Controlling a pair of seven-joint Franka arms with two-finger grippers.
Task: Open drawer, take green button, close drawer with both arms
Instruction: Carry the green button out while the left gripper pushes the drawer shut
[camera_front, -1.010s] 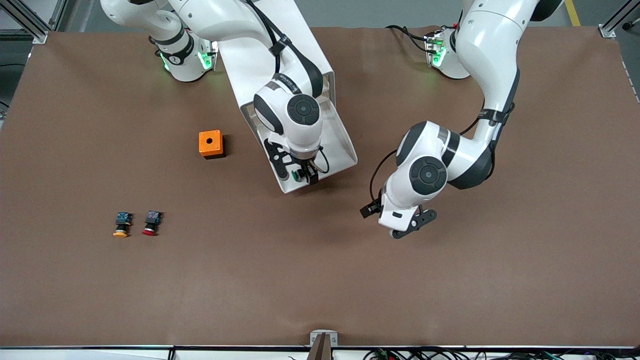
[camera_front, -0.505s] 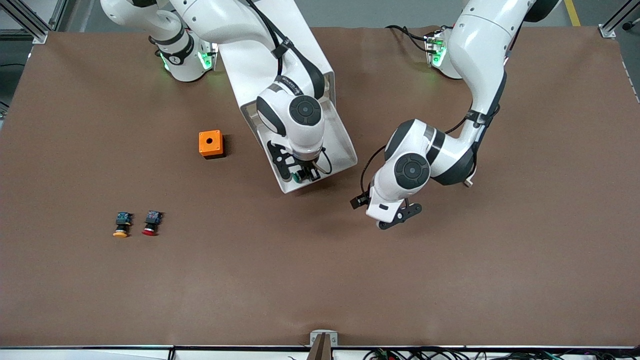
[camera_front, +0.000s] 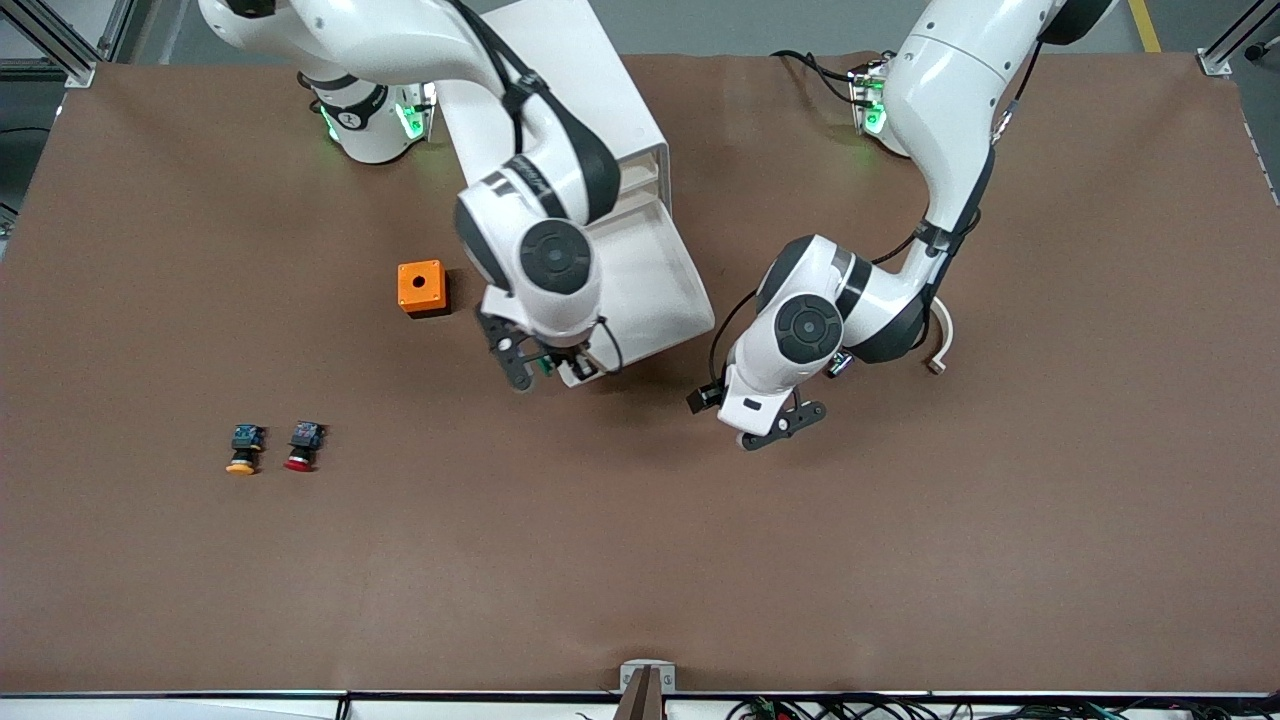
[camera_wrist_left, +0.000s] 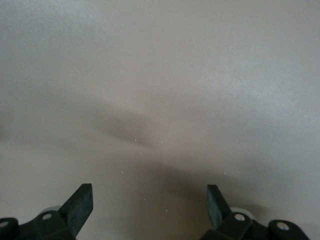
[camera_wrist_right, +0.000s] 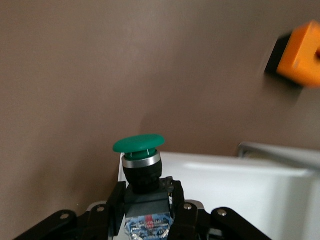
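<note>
The white drawer (camera_front: 650, 280) stands pulled out of its white cabinet (camera_front: 560, 90). My right gripper (camera_front: 545, 365) is shut on the green-capped button (camera_front: 548, 366) and holds it up over the drawer's front corner at the right arm's end. In the right wrist view the gripper (camera_wrist_right: 146, 192) clamps the button's black body, with the green cap (camera_wrist_right: 138, 144) pointing away and the drawer's rim (camera_wrist_right: 225, 172) just past it. My left gripper (camera_front: 775, 425) is open and empty over bare table beside the drawer's front; its wrist view shows the gripper (camera_wrist_left: 148, 200) over brown table only.
An orange box with a round hole (camera_front: 421, 287) sits beside the drawer toward the right arm's end, also in the right wrist view (camera_wrist_right: 302, 55). A yellow-capped button (camera_front: 242, 450) and a red-capped button (camera_front: 301, 447) lie together nearer the camera.
My right gripper has lifted the green button out of the drawer and carried it toward the right arm's end. My left gripper has moved closer to the drawer's front.
</note>
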